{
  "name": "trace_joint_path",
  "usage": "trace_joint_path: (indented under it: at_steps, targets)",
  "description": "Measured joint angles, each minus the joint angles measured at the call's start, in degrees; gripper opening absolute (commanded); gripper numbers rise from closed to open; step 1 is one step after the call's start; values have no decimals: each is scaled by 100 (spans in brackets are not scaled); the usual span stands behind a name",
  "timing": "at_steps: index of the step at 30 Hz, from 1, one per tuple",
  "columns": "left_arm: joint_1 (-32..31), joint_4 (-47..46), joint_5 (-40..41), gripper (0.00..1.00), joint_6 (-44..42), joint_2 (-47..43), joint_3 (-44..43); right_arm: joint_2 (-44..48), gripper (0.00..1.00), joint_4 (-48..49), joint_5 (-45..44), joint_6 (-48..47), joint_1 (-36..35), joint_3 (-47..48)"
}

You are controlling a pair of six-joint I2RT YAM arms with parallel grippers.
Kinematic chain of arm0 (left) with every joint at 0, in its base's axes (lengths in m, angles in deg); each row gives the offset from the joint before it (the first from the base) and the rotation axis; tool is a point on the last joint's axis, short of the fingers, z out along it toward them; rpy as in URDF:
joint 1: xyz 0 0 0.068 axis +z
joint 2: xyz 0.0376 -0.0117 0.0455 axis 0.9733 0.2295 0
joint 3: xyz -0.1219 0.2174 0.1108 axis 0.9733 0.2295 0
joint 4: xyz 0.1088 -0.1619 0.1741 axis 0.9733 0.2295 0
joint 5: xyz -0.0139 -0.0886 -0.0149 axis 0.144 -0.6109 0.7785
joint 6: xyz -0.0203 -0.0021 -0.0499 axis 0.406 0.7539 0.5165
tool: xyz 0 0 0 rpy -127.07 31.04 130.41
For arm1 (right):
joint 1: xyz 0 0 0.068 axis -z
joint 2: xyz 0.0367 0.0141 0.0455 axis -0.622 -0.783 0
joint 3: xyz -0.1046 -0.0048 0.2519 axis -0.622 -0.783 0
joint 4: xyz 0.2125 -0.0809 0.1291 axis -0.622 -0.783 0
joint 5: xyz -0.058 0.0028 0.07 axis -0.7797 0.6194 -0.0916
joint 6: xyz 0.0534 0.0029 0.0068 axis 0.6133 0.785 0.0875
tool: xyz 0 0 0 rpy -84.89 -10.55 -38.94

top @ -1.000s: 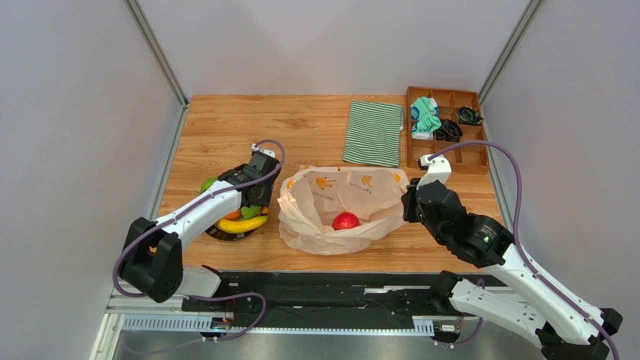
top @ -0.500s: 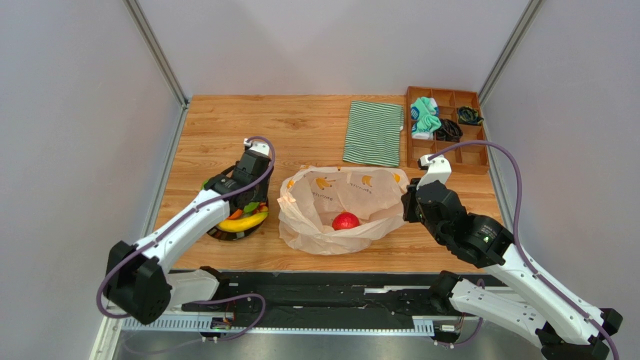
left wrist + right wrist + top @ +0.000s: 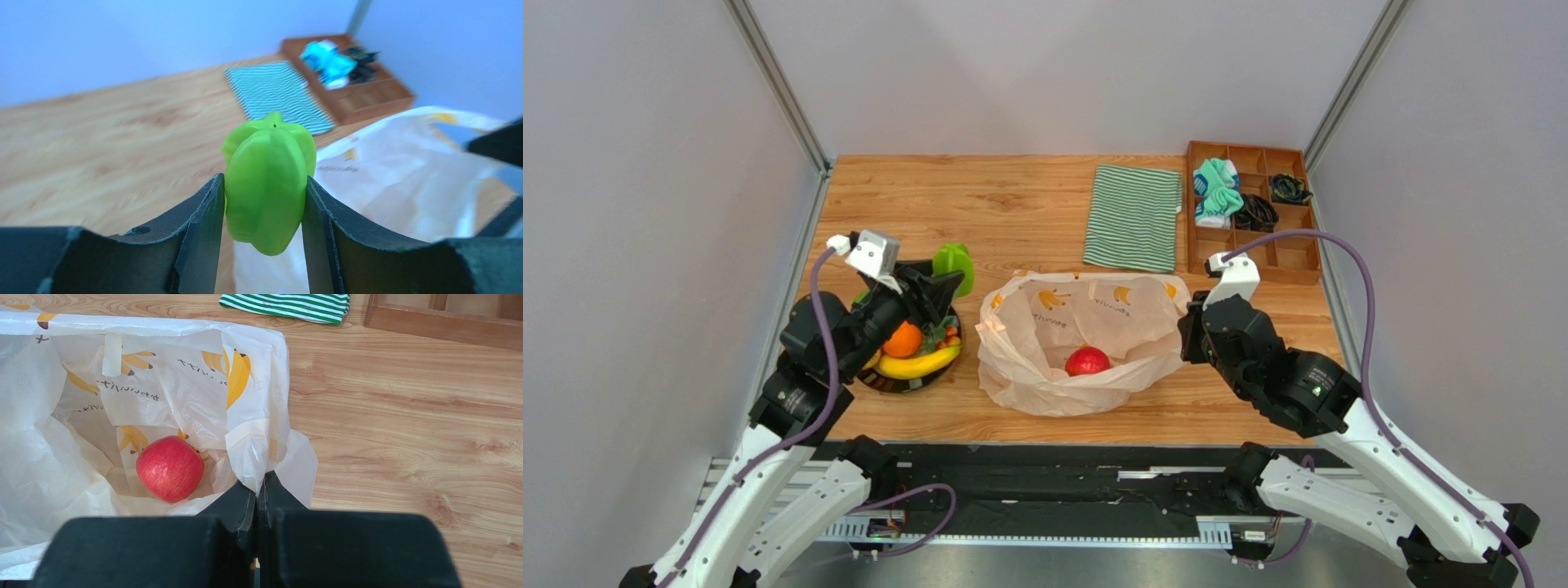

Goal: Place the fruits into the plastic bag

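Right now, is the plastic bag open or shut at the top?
Open. The right pincer pinches the rim of the plastic bag, whose mouth gapes wide, and the red apple shows inside.

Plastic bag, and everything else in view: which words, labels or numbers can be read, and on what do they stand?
Plastic bag: short dark lines of print beside the banana pictures; the characters are too small and distorted to read.
Elsewhere: no text visible.
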Motion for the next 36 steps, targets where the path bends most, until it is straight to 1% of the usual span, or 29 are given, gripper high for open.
trace_joint_path:
  at_steps: [2,3,4,5,7,10,12,14,17,19,21,25,31,33,34,35,36]
  targets:
    - [-122,-339,-503,45,20,153,-280,0,0,4,7,0,0,-4]
    - [-247,-457,-623,45,17,264,-393,0,0,11,7,0,0,-15]
    - [-485,-660,-772,45,-7,555,-634,2,0,11,9,0,0,-26]
    - [-713,-719,-809,45,-13,632,-686,0,0,11,9,0,0,-35]
    - [-1432,-833,-807,45,-149,1047,-940,2,0,15,20,0,0,-50]
    - [-2643,-1027,-785,46,-459,1915,-1392,7,0,20,33,0,0,-59]
    - [-3106,-1036,-761,46,-660,2514,-1650,11,0,22,39,0,0,-61]
    - [-3357,-964,-686,46,-811,3195,-1921,20,0,22,44,0,0,-61]
    - [-3421,-713,-461,46,-894,3963,-1989,61,0,22,42,0,0,-66]
    - [-3421,-463,-339,47,-892,4258,-1976,103,0,22,39,0,0,-70]
    - [-3412,-361,-219,47,-866,4385,-1867,146,0,24,37,0,0,-90]
    - [-3412,-444,-85,48,-750,4435,-1438,177,0,28,37,0,0,-98]
    - [-3414,-695,61,55,-422,4964,-1246,175,0,85,44,0,0,-212]
    - [-3416,-765,98,61,-295,5136,-1246,195,0,87,44,0,0,-238]
    - [-3416,-789,103,66,-232,5206,-1246,212,0,87,46,0,0,-251]
    - [-3416,-811,109,73,-179,5268,-1246,227,0,85,44,0,0,-256]
    - [-3416,-848,120,75,-105,5333,-1246,240,0,85,44,0,0,-258]
